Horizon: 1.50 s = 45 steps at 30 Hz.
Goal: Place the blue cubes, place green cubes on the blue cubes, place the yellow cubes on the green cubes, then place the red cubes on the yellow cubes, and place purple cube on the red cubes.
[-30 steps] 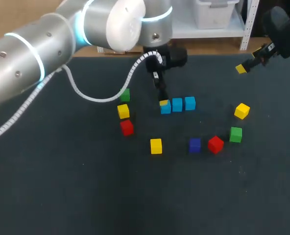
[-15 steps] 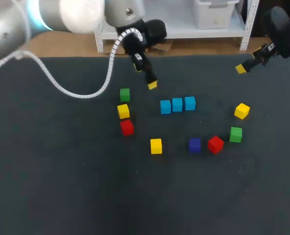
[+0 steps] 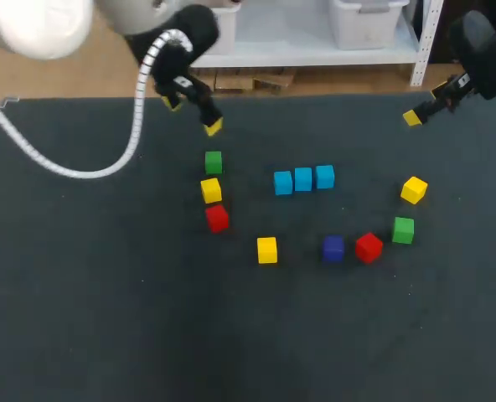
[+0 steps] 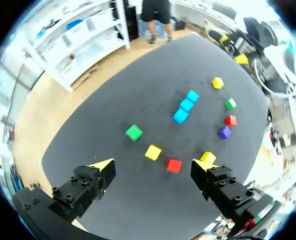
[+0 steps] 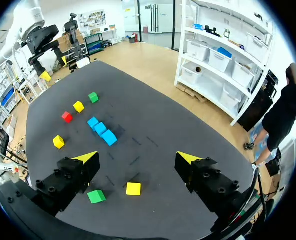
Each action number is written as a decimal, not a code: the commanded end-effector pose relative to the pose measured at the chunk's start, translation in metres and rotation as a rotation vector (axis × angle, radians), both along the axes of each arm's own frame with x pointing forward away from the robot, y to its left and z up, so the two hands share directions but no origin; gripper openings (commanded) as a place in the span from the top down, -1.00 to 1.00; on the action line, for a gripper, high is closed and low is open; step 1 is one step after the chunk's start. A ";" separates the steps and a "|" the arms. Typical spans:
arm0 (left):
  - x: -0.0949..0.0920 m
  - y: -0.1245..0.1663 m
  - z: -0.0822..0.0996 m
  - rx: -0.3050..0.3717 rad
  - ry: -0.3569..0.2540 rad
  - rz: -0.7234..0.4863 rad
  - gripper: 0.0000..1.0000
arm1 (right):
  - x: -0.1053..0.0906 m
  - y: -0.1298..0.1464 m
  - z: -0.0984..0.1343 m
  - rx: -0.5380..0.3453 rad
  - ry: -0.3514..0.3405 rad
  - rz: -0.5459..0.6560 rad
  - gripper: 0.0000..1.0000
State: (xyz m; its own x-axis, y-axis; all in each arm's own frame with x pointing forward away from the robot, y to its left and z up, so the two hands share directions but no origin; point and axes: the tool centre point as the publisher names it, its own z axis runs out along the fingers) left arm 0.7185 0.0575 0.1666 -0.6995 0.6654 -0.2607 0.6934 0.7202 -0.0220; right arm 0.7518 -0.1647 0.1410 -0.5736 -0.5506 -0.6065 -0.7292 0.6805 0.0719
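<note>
Three blue cubes (image 3: 303, 179) (image 4: 186, 105) lie in a row at the table's middle, also visible well ahead of my left gripper. A green cube (image 3: 214, 162), a yellow cube (image 3: 211, 190) and a red cube (image 3: 217, 219) line up to their left. Nearer the front lie a yellow cube (image 3: 267, 249), a purple cube (image 3: 333, 248) and a red cube (image 3: 369, 247). At the right are a green cube (image 3: 404, 229) and a yellow cube (image 3: 414, 189). My left gripper (image 3: 192, 115) hangs open and empty above the back left. My right gripper (image 3: 436, 100) stands open and empty at the back right.
In the right wrist view a yellow cube (image 5: 133, 188) and a green cube (image 5: 96, 196) lie under the open gripper (image 5: 136, 159). The dark table mat (image 3: 147, 318) has bare room at the front and left. Its back edge runs close behind both grippers.
My left gripper has drawn back from the left end of the blue row, moving up and to the left, empty. The right arm and all cubes stayed put.
</note>
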 end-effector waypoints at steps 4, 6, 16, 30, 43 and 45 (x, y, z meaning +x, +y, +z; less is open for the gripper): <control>-0.032 0.049 0.001 -0.360 -0.427 0.123 -1.00 | 0.000 0.000 0.000 0.001 -0.002 0.001 -1.00; -0.033 0.060 0.001 -0.370 -0.453 0.155 -1.00 | 0.000 0.000 0.000 0.001 -0.002 0.001 -1.00; -0.033 0.079 -0.010 -0.431 -0.450 0.225 -1.00 | 0.000 0.000 0.000 0.001 -0.002 0.001 -1.00; -0.013 0.082 -0.013 -0.495 -0.451 0.229 -1.00 | 0.000 0.000 0.000 0.001 -0.002 0.001 -1.00; -0.013 0.078 -0.008 -0.509 -0.455 0.198 -1.00 | 0.000 0.000 0.000 0.001 -0.002 0.001 -1.00; -0.013 0.078 -0.008 -0.509 -0.455 0.198 -1.00 | 0.000 0.000 0.000 0.001 -0.002 0.001 -1.00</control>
State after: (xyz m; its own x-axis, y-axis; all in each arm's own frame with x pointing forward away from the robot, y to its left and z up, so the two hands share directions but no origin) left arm 0.7058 0.1331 0.1610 -0.5717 0.2780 -0.7719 0.5626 0.8177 -0.1221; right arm 0.7517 -0.1646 0.1409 -0.5736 -0.5507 -0.6064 -0.7293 0.6804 0.0718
